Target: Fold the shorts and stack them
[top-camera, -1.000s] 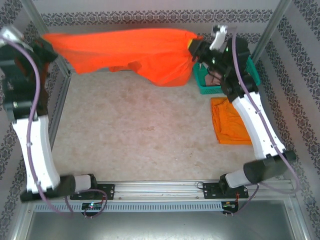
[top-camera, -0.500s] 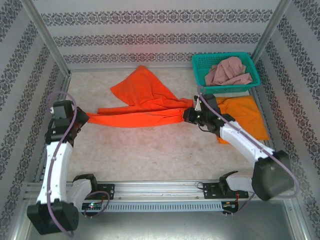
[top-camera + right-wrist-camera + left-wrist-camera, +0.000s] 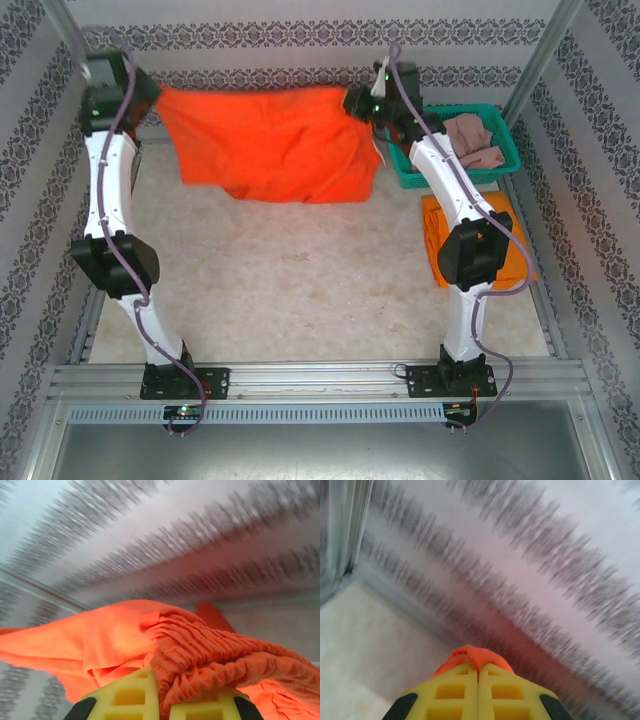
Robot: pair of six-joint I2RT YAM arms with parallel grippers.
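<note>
Presently the teal basket (image 3: 503, 167) holds pink shorts (image 3: 474, 140); red-orange shorts (image 3: 270, 142) hang stretched between left gripper (image 3: 150, 96) and right gripper (image 3: 354, 103), each clamped on an end.

Top camera looks down; 2 wrist cameras face back wall (image 3: 555, 540).

The red-orange shorts (image 3: 275, 150) are soft matt cloth, creased, with a finely ribbed gathered waistband. The yellow-orange shorts (image 3: 430, 235) and the pink shorts (image 3: 475, 140) look like the same dull, limp fabric. The basket (image 3: 500, 168) is teal plastic mesh with a slight sheen. The left gripper (image 3: 479, 672) and right gripper (image 3: 159, 680) have fingers (image 3: 451, 692) of smooth yellow plastic with black outer sides. The arms (image 3: 110, 180) wear glossy white plastic shells. The table (image 3: 300, 290) is pale, speckled and matt; its frame (image 3: 320, 375) is brushed metal.
</note>
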